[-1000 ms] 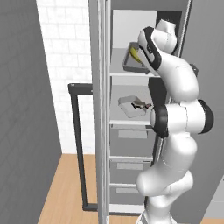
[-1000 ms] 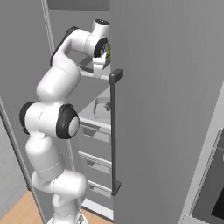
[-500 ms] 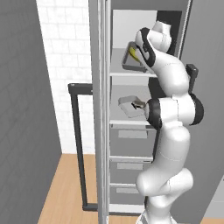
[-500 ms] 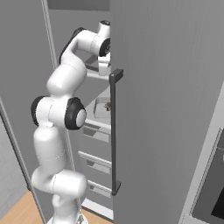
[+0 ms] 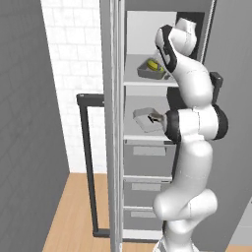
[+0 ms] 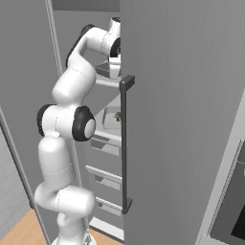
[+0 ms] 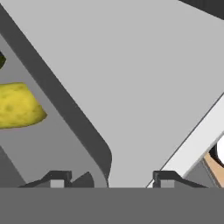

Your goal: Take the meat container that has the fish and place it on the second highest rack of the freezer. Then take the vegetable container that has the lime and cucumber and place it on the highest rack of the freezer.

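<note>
In the open freezer (image 5: 162, 15), the grey vegetable container (image 5: 150, 70) with the yellow-green cucumber (image 5: 153, 65) rests on the highest rack (image 5: 142, 82). In the hand view, the cucumber (image 7: 17, 105) and a dark sliver of lime (image 7: 1, 59) lie inside the container, whose corner wall (image 7: 98, 151) stands between my fingers. My gripper (image 7: 110, 177) is open, one tip inside the container and one over the rack (image 7: 144, 65). On the second highest rack (image 5: 140, 137) sits the meat container (image 5: 145, 119) with the fish (image 5: 156, 118).
The freezer door (image 6: 182, 119) with its long dark bar handle (image 6: 125, 143) stands open to the right of my arm. Grey drawers (image 5: 145, 162) sit below the racks. A second dark bar handle (image 5: 86, 162) and a white brick wall (image 5: 74, 59) lie to the left.
My arm has stretched deeper into the freezer. The vegetable container has come down a little onto the highest rack.
</note>
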